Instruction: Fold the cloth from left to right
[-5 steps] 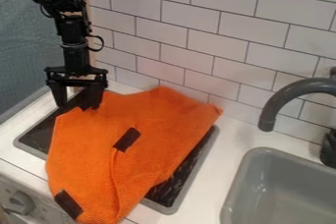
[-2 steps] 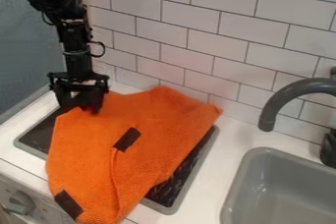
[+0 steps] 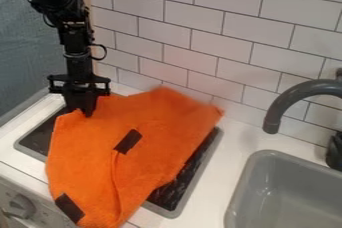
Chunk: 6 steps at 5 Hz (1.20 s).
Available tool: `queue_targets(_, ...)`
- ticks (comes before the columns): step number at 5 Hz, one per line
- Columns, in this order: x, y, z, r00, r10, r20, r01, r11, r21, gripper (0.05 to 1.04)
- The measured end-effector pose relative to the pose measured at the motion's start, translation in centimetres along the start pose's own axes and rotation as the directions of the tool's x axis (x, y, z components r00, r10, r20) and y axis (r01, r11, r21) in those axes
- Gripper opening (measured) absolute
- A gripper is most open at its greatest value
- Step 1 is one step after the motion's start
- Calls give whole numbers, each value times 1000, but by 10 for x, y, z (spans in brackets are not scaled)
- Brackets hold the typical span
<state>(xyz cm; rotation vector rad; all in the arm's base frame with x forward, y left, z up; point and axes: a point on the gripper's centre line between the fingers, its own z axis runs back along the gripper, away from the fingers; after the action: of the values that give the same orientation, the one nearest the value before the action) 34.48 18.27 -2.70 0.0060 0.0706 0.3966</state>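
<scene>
White tiles (image 3: 224,54) climb behind the tabletop (image 3: 230,147), where a dark stove panel with a grey rim (image 3: 172,213) lies under most of my orange cloth (image 3: 157,132). I have the tool (image 3: 85,114) at the cloth's upper left edge, fingers drawn together, and I judge that a bit of fabric is clamped between them. The cloth slants over the panel: its far edge lies up near the wall, its right corner reaches beyond the grey rim, and its lower end lies by the front edge, near the stove knob (image 3: 22,205). What worries me most is the bite, which looks shallow; if I pull away quickly, the edge could slip out and drop back where it lies. Should I carry it right without enough lift, the whole cloth may slide along instead of folding over. Holding one spot high on the left side, I also expect the lower left, by the dark patch (image 3: 69,207), to lag and leave a skewed fold. A raised crease runs down from the middle patch (image 3: 127,141), so the moving layer could snag or bunch there. Going too far right would bring the arm close to the faucet (image 3: 287,98) and might drape cloth into the sink (image 3: 242,187).
</scene>
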Motion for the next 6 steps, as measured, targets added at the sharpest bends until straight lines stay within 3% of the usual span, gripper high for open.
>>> queue_targets(1, 0, -1, 0, 1000, 7, 0, -7, 1000, -7, 137)
queue_targets(2, 0, 0, 2, 1000, 30, -9, -30, 999, -10, 69)
queue_targets(5, -11, 1, 8, 995, 44, -89, -45, 999, -6, 55)
queue_targets(6, -14, -9, 33, 999, 15, -44, -15, 1000, -7, 55)
